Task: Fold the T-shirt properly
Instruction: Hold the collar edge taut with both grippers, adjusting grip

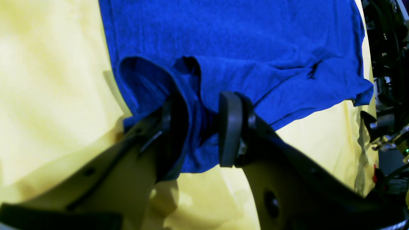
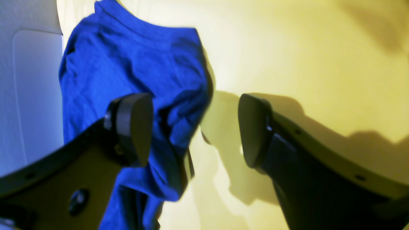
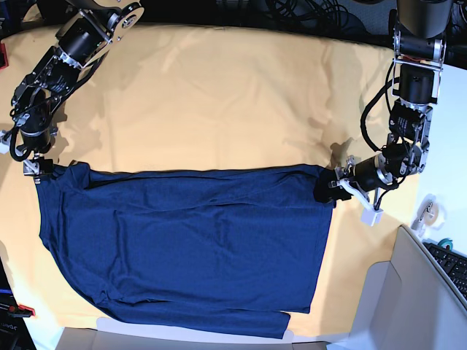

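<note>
Fingers of the left gripper (image 1: 198,127) stand part open around a bunched corner of the T-shirt (image 3: 190,240), with blue cloth loose between the two dark pads in the left wrist view. One pad (image 1: 229,127) shows plainly; the other is half buried under a fold of fabric. Fingers of the right gripper (image 2: 195,127) stand wide apart and grasp nothing. One pad (image 2: 134,127) sits in front of the blue cloth, and the other (image 2: 252,127) sits over bare yellow table cloth (image 3: 219,95). The right wrist view is blurred, so whether either pad touches the shirt cannot be told.

In the base view the T-shirt lies spread flat as a broad dark navy shape on the yellow table cloth, covering the near half of it. The corner between the left gripper's fingers is the shirt's far corner on that view's right side. The right gripper (image 3: 33,164) hangs at the shirt's opposite far corner, on the view's left. From this distance its tips are too small to make out.

The shirt's near edge runs close to the table cloth's front border, where a grey panel (image 3: 394,306) cuts across the picture. No sleeves can be told apart from the body. A tangle of dark cables (image 3: 306,14) lies beyond the left side of the table cloth.
</note>
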Tool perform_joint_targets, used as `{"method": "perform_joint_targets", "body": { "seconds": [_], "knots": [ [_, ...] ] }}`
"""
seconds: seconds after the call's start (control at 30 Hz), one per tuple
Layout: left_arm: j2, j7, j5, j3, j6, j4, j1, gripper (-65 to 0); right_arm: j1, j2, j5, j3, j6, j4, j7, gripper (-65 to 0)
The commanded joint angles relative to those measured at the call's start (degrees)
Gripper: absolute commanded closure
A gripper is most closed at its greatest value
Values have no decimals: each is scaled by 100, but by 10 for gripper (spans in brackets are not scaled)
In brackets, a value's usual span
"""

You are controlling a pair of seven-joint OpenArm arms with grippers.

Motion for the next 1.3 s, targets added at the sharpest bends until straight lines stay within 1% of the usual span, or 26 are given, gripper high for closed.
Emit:
{"method": "perform_joint_targets", "body": {
  "seconds": [0.0,0.33,0.63,0.9,0.93,0.97,1.13,1.17,1.27],
  "knots": [
    [-91,-92,-116,-25,-76,83,-156,-186,72,16,-18,-9,-68,-42,-103,-415],
    [-91,-92,-116,-25,-76,83,-156,-186,450,-10,-71,-62,-68,-174,-103,-415],
    [-91,-92,-116,-25,-76,83,-156,-185,828,16,-71,-62,-33,-939,-103,-415],
    [-91,-92,-116,-43,-67,83,-156,-187,846,-1,-71,-62,-15,-1018,-103,-405],
    [-91,-92,-116,-43,-58,83,-156,-187,846,-1,-71,-62,-15,-1018,-103,-378],
    [-91,-83,-116,-52,-58,83,-156,-187,846,-1,-71,-62,-15,-1018,-103,-336],
    [-91,-74,-116,-52,-58,83,-156,-188,828,-10,-71,-62,-7,-1044,-103,-18],
    [-91,-74,-116,-60,-58,83,-156,-188,819,-10,-71,-62,-7,-1044,-112,0],
    [-100,-74,-116,-60,-50,74,-156,-196,819,-10,-71,-71,-7,-1044,-112,0]
  ]
}}
